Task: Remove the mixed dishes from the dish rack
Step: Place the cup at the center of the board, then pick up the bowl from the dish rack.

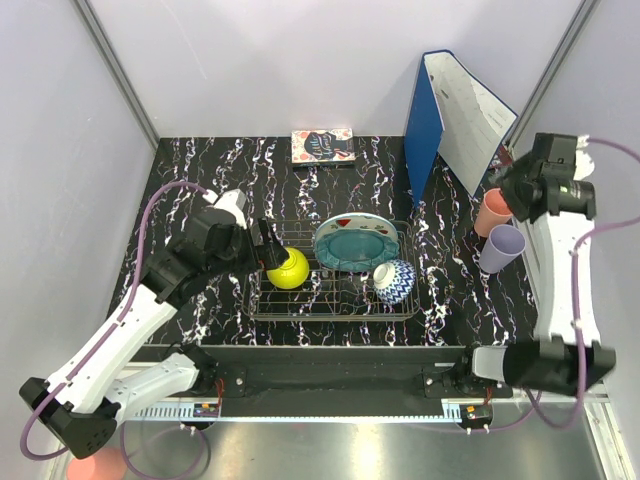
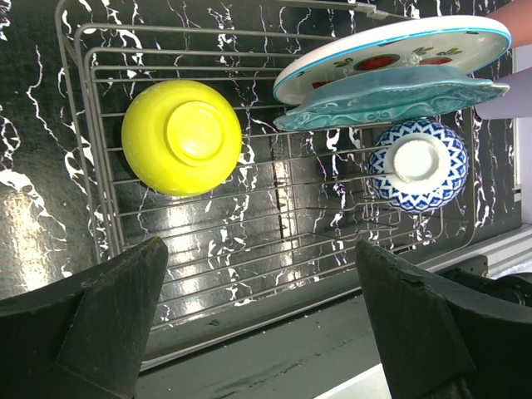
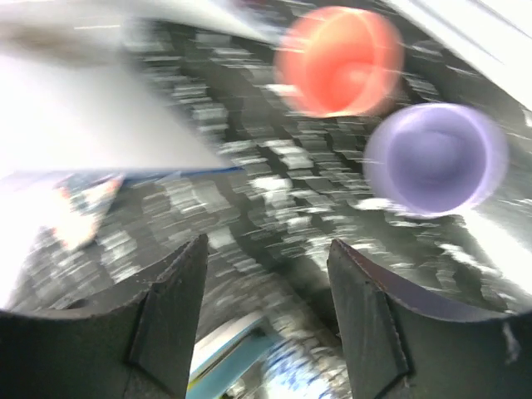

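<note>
The dish rack stands mid-table. In it a yellow-green bowl lies upside down at the left and a blue-white patterned bowl at the right. A teal scalloped plate leans on edge in front of a white plate. My left gripper hovers just left of the yellow-green bowl, jaws wide open and empty. A pink cup and a lilac cup stand on the table right of the rack. My right gripper is above them, open and empty. The right wrist view is motion-blurred.
A blue binder stands upright at the back right, close to the right arm. A patterned book lies at the back edge. White walls close in the table on both sides. The arms' mounting rail runs along the near edge.
</note>
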`<state>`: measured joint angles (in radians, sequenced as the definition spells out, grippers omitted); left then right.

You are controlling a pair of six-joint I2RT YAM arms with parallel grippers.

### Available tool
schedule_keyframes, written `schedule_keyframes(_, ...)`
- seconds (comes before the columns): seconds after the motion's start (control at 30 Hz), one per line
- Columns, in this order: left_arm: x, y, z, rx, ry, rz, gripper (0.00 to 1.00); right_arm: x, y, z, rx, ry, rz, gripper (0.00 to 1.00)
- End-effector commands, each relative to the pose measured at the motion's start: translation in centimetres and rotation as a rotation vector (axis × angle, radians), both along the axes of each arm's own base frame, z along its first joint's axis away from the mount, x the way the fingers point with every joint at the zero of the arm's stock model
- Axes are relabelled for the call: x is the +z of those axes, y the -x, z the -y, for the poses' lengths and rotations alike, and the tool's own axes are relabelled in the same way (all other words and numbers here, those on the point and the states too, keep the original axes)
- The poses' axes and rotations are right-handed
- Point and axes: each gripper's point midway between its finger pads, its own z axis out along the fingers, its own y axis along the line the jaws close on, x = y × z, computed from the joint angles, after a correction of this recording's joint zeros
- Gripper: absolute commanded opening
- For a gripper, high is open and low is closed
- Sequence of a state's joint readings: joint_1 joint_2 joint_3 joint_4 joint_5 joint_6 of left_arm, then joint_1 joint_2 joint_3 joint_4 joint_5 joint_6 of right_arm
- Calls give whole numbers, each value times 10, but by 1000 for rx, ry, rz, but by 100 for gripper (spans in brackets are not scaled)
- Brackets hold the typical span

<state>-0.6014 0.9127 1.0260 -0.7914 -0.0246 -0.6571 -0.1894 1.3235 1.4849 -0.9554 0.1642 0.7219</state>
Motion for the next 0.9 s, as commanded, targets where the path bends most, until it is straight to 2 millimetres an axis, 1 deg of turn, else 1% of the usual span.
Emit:
schedule_keyframes(0.0,19,-13,3,2,6,77,99,126,24,-61,149,-28,356,70)
schedule_keyframes(0.03,17,-13,3,3,4,73,99,145,29,-91,245,-51,413,71)
schedule_keyframes(0.1,16,-15,5,6,6,62,99,169,38,-122,373,-94,495,72)
schedule_keyframes(0.13,13,-18,7,8,2,54,99,173,46,-145,461,-112,509,72)
schedule_keyframes(0.17,12,-19,9,6,-1,53,99,174,51,-156,516,-116,520,72)
schedule_keyframes(0.2,12,-21,9,12,-12,56,99,175,57,-173,590,-137,525,73)
schedule_keyframes(0.23,10,-23,13,6,-28,53,99,165,65,-193,670,-145,504,75)
schedule_keyframes(0.27,8,-25,13,4,-53,58,99,161,72,-204,725,-139,494,76)
schedule_keyframes(0.3,6,-30,10,23,-85,69,99,152,76,-209,747,-120,466,76)
schedule_keyframes(0.33,5,-31,13,16,-106,73,99,135,78,-214,768,-90,426,77)
schedule_keyframes(0.37,-3,-35,14,8,-150,59,99,128,93,-231,845,-85,410,79)
schedule_keyframes(0.4,-8,-40,11,27,-190,60,99,120,94,-231,843,-56,393,80)
schedule_keyframes(0.43,-9,-43,11,22,-216,58,99,105,98,-238,870,-42,358,81)
schedule_keyframes(0.47,-22,-47,12,20,-261,24,99,100,106,-246,911,-38,348,83)
schedule_keyframes(0.5,-26,-50,10,28,-293,19,99,95,108,-248,921,-29,337,84)
schedule_keyframes(0.53,-28,-53,10,25,-314,12,99,83,110,-251,939,-18,315,84)
schedule_keyframes(0.57,-38,-56,11,22,-347,-11,99,82,115,-256,961,-17,324,86)
schedule_keyframes(0.6,-42,-59,9,28,-367,-17,99,79,115,-256,964,-11,322,86)
schedule_keyframes(0.63,-44,-61,10,27,-380,-20,99,68,117,-256,974,-3,307,86)
schedule_keyframes(0.7,-55,-67,9,37,-423,-38,99,67,120,-257,995,-7,323,86)
schedule_keyframes(0.73,-58,-70,10,41,-432,-43,99,60,121,-257,1003,-5,310,86)
schedule_keyframes(0.77,-60,-71,10,40,-439,-45,99,62,122,-258,1014,-7,327,87)
schedule_keyframes(0.8,-69,-74,12,36,-453,-63,99,61,124,-259,1028,-6,329,87)
schedule_keyframes(0.87,-74,-78,19,30,-442,-71,99,60,124,-259,1033,1,338,88)
